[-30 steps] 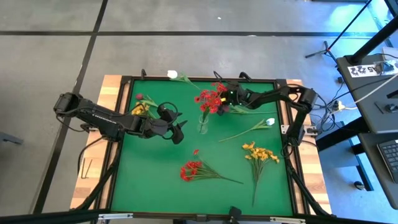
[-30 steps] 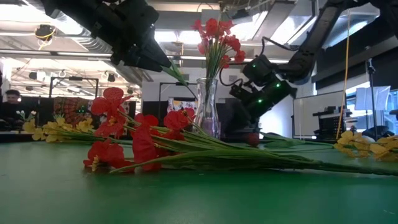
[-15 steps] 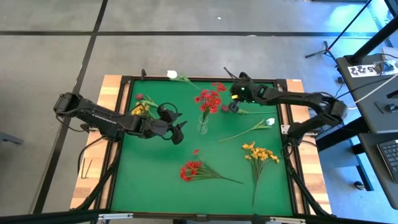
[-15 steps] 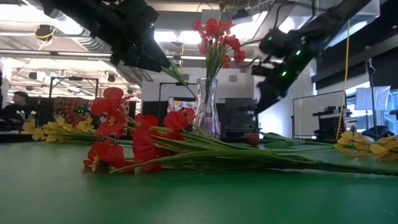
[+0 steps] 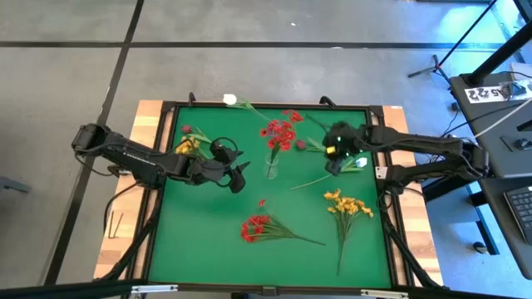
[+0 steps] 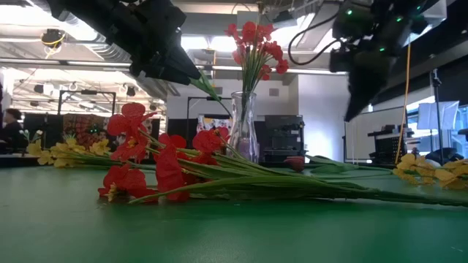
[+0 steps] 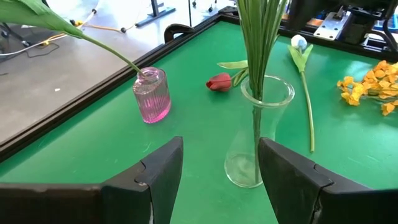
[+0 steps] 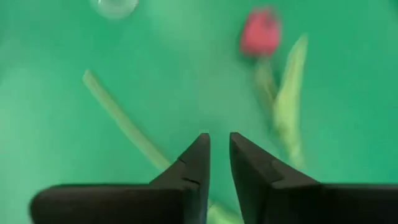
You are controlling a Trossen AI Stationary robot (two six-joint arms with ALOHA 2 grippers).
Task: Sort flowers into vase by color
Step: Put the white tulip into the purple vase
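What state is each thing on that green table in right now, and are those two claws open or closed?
Clear vase: upright, holding red flowers.
Pink vase: upright, one stem in it.
Red bunch: lying flat.
Yellow bunch: lying flat.
Pink bud: lying flat.
Left gripper: open, empty, facing the clear vase.
Right gripper: slightly open, empty, above the table.

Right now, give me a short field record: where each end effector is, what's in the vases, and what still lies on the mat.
left end effector: open, empty, beside the clear vase
right end effector: over the white tulip's stem, fingers slightly apart, holding nothing
clear vase: holds red flowers
pink vase: holds one green stem
loose on mat: red bunch, yellow bunch, white tulip, pink bud, yellow and pink stems at left edge
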